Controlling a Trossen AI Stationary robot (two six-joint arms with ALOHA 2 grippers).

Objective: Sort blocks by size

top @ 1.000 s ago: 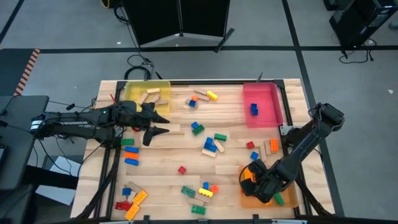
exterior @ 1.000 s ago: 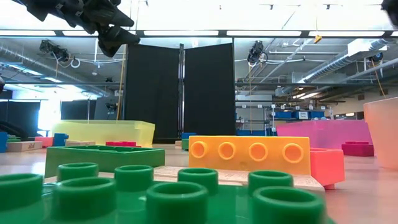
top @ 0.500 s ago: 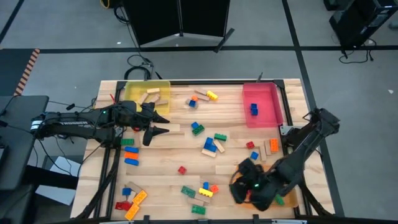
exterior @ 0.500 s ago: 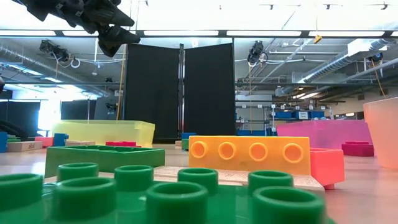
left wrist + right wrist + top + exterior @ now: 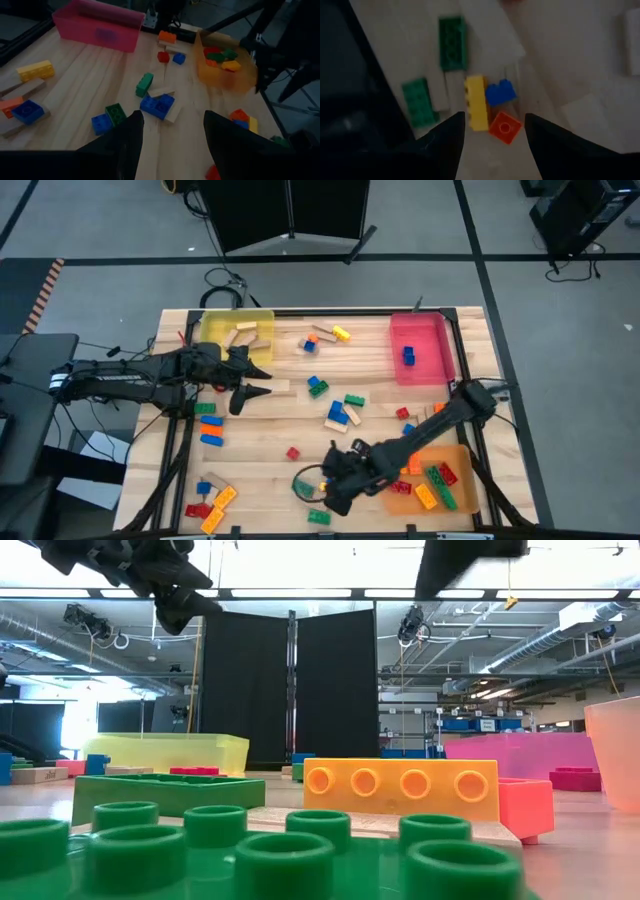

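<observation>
Studded bricks and tan wooden blocks lie scattered over the wooden table (image 5: pixel 270 455). My right gripper (image 5: pixel 330 488) hangs half open, pointing steeply down, above a cluster near the front edge: a yellow brick (image 5: pixel 476 102), a blue brick (image 5: pixel 500 92), a red brick (image 5: pixel 505 126) and two green bricks (image 5: pixel 452 42). It touches none of them. My left gripper (image 5: pixel 262 380) waits half open in the air at the table's left, in front of the yellow tray (image 5: pixel 238 330), with nothing between its fingers (image 5: pixel 125 137).
A pink tray (image 5: pixel 420 348) at the far right holds a blue brick. An orange tray (image 5: pixel 430 480) at the near right holds several bricks. More bricks lie at the table's middle (image 5: pixel 340 412) and near left corner (image 5: pixel 212 498). In the low view a green brick (image 5: pixel 260 850) and an orange brick (image 5: pixel 400 788) fill the foreground.
My right gripper has swung from over the orange tray toward the table's left edge, along the near edge, rolling as it went. It now hangs over the brick cluster. The bricks in the orange tray have come into view. My left arm has kept still.
</observation>
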